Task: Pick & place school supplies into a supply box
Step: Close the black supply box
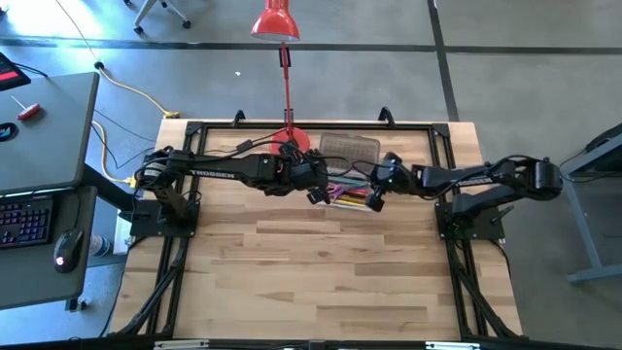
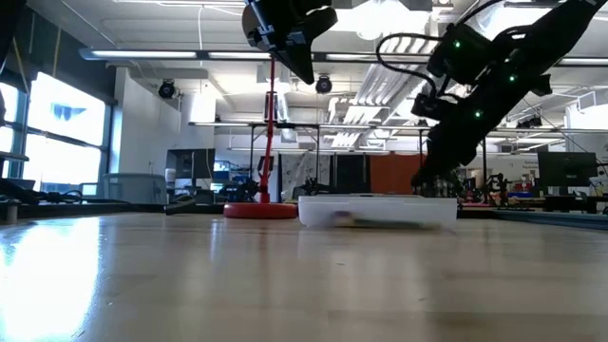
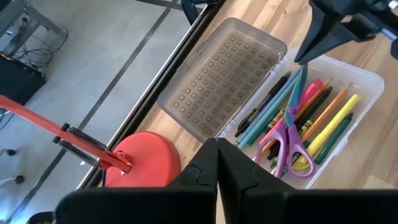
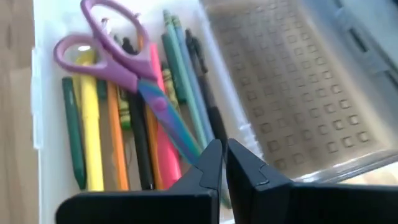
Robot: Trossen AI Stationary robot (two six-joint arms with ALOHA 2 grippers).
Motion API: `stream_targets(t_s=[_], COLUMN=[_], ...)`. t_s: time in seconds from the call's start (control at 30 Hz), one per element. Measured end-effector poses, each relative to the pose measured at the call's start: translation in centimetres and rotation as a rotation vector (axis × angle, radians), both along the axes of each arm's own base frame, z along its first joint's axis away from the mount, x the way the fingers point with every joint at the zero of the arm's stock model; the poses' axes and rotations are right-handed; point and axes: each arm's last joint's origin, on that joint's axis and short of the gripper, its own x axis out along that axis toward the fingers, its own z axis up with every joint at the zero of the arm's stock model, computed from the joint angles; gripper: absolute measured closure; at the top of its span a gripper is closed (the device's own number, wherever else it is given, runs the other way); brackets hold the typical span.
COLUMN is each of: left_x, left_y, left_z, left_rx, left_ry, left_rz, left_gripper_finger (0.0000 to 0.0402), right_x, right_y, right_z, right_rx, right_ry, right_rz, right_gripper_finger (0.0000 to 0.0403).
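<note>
The clear supply box [image 1: 348, 192] lies open on the table's far middle, its bumpy lid [image 3: 224, 74] folded flat on the far side. Inside lie pens, pencils and markers with purple-handled scissors [image 3: 289, 140] on top. My left gripper [image 3: 217, 155] hangs shut and holding nothing, high above the box's left end [image 2: 306, 71]. My right gripper [image 4: 222, 155] is shut and slants down into the box's right end [image 3: 303, 59], over the teal pencils and the scissors' blade tip. My right gripper's shut fingertips [image 3: 305, 56] point down at a slant from the table's right onto the teal pencils' ends [image 3: 297, 84]. I cannot tell whether they touch the pencils or stop just above them.
A red desk lamp stands with its round base [image 1: 292, 141] on the table just left of the lid, its pole rising and its head [image 1: 276, 21] beyond the far edge. A black frame rail [image 1: 321, 124] runs along the table's edges. Bare wood lies toward the near side.
</note>
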Motion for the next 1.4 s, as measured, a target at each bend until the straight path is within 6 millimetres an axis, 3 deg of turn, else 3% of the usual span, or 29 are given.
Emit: stream_targets(t_s=[0.23,0.43,0.6,0.7,0.87,1.0,1.17,1.23,1.4], left_x=[-1.2,-4.6,-7.9,-9.6,-12.3,-12.9,-11.9,-10.6,-9.4], left_y=[-0.1,0.0,-1.7,-3.0,-4.7,-5.8,-6.8,-7.0,-5.1], left_z=[-0.2,0.0,-0.2,-0.8,-3.8,-7.2,-12.2,-13.1,-15.2], left_rx=[-0.041,-0.069,0.009,0.001,-0.107,-0.256,-0.389,-0.459,-0.458], left_ry=[0.090,0.230,0.310,0.239,0.135,0.008,-0.195,-0.347,-0.462], left_rz=[-0.006,0.175,0.317,0.360,0.380,0.318,0.147,0.021,-0.150], left_gripper_finger=[0.0390,0.0389,0.0390,0.0380,0.0392,0.0389,0.0388,0.0392,0.0388], right_x=[-1.1,-3.4,-5.2,-5.8,-5.7,-5.5,-5.2,-5.3,-5.3], right_y=[0.1,0.6,0.9,1.1,1.2,1.1,0.7,0.2,-2.0], right_z=[1.8,3.4,4.0,4.3,4.6,4.7,4.7,4.8,5.0], right_rx=[-0.014,-0.017,-0.025,-0.009,0.028,0.037,0.067,0.040,-0.033], right_ry=[-0.082,-0.084,-0.063,-0.080,-0.115,-0.137,-0.181,-0.184,-0.232], right_rz=[-0.123,-0.194,-0.285,-0.307,-0.263,-0.260,-0.271,-0.317,-0.449], right_gripper_finger=[0.0403,0.0403,0.0403,0.0403,0.0403,0.0403,0.0403,0.0403,0.0403])
